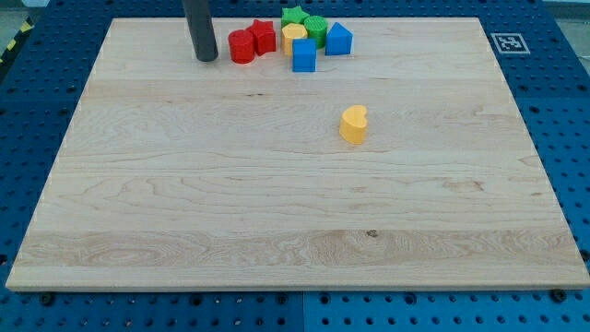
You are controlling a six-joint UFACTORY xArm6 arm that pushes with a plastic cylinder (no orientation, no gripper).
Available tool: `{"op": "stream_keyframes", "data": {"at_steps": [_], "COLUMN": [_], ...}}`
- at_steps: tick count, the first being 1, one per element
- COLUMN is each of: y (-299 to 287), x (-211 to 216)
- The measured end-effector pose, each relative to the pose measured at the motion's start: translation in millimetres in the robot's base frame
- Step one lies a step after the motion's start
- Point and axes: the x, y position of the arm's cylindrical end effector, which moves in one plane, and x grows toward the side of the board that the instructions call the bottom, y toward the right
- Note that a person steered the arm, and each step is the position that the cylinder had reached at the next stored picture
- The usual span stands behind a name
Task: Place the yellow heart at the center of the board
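The yellow heart (353, 124) lies alone on the wooden board (184, 203), a little right of the middle and toward the view's top. My tip (206, 57) rests on the board near the top edge, far to the upper left of the heart. It stands just left of a red cylinder (241, 46), close to it; I cannot tell if they touch.
A cluster sits at the top edge: a red star (264, 36), a yellow hexagonal prism (294, 37), a green star (294, 17), a green cylinder (316, 29), a blue cube (303, 56) and a blue pentagon-like block (338, 39). A tag marker (510, 42) sits off the board's top right corner.
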Motion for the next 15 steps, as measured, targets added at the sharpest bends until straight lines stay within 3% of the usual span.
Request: {"op": "stream_keyframes", "data": {"at_steps": [3,5,9,10,11,13,15], "y": [56.5,38.2,238.1,269.2,266.2,256.1,206.0], "x": [0.0,55.7,93.5,120.1,151.9,151.8,151.7]}}
